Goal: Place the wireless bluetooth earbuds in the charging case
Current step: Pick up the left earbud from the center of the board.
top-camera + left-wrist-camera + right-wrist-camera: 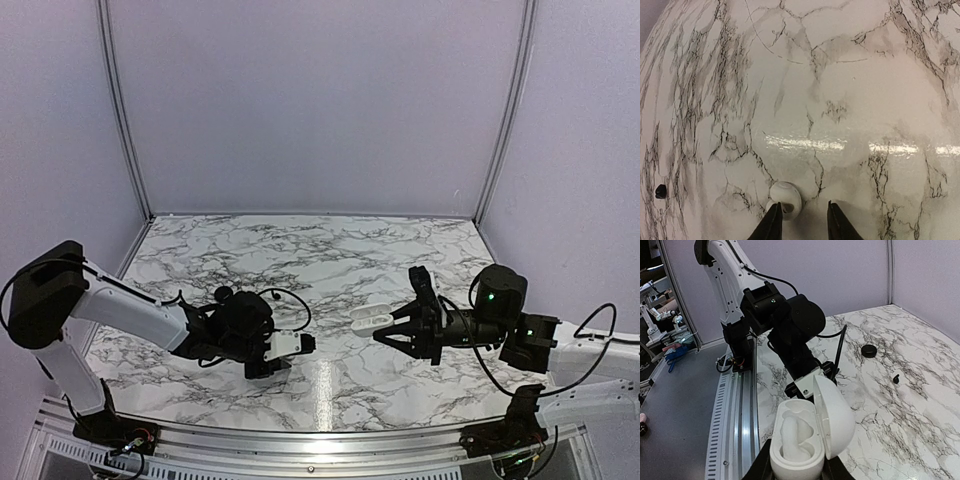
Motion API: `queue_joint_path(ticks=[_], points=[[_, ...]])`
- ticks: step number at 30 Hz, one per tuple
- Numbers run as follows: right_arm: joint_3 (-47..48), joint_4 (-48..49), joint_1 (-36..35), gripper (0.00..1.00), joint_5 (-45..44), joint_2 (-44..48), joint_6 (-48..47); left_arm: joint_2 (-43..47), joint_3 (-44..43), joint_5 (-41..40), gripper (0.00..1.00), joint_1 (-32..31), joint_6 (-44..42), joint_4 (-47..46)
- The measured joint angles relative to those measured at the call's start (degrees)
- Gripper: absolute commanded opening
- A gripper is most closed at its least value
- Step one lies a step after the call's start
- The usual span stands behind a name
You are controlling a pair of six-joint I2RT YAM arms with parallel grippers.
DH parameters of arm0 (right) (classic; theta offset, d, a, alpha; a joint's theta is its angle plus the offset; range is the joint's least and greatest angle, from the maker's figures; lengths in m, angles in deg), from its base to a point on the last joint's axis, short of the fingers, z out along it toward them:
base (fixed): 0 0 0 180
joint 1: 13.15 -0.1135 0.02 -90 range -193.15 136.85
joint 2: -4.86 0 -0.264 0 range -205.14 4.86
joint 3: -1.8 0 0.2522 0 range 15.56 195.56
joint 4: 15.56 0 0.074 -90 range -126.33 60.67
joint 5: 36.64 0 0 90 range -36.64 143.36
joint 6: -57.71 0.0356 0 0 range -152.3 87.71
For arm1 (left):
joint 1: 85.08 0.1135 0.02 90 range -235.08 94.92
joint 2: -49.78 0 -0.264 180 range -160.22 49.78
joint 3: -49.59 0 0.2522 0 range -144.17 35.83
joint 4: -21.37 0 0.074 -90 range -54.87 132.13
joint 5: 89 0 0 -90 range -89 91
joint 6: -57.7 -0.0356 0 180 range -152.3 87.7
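A white earbud (786, 198) lies on the marble just ahead of my left gripper (802, 209). Its left fingertip (774, 216) touches the earbud, and the jaws stand apart with bare table between them. My right gripper (797, 467) is shut on the white charging case (795, 440), held above the table with its lid (835, 417) swung open to the right. A white shape that looks like an earbud sits in the case's wells. From above, the case (368, 321) hangs a short way right of the left gripper (305, 344). A black earbud (896, 378) lies farther off.
A round black case (869, 350) rests on the marble beyond the black earbud (661, 190). The left arm's body (790, 330) stands close beyond the held case. An aluminium rail (737, 415) runs along the table's near edge.
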Motion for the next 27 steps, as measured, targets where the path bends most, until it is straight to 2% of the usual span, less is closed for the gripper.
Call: queue_joint_path(ticks=[8,22,27], points=[[0.0,0.0,0.0,0.0,0.0,0.0,0.0,-1.7,-2.2,-0.2,0.32,0.7,-0.7,-0.1],[0.0,0.0,0.0,0.0,0.0,0.0,-0.1,-1.8,-3.5,-0.4,0.0,1.9,-1.8,0.4],[0.0,0.1,0.0,0.0,0.0,0.0,-0.3,4.0,-3.4,-0.4,0.0,1.5,-0.6,3.0]])
